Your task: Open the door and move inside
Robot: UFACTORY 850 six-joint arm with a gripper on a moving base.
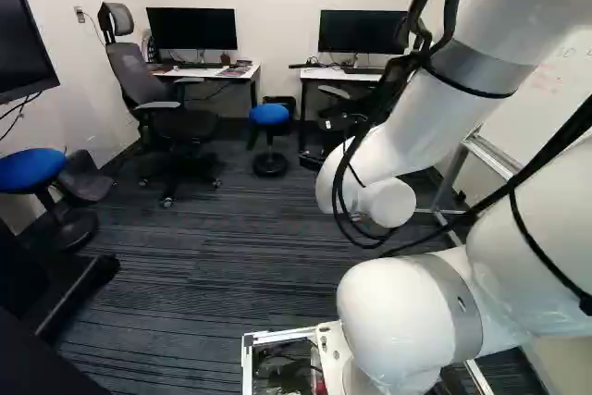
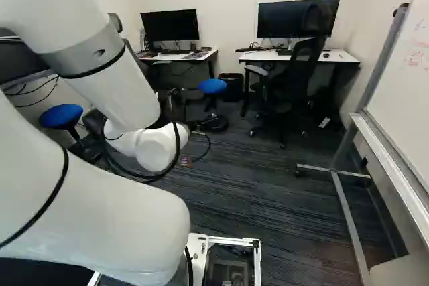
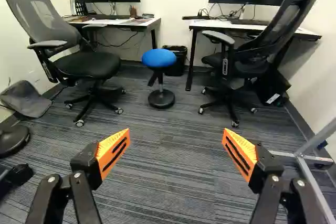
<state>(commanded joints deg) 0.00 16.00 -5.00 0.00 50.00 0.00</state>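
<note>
We note, largest first, the dark carpet [image 1: 213, 275] across the middle of the left base view, the whiteboard [image 2: 407, 78] at the right edge of the right base view, two desks [image 1: 199, 72] in the upper part of the left one, and a blue stool [image 1: 269, 115] between them. No door shows in any view, so its position is unknown; we judge opening done and entry well along, perhaps a short drive left. Our gripper [image 3: 176, 135] has its fingers wide apart, nothing between them.

Whiteboard [image 2: 403, 88] cut off in base views
</note>
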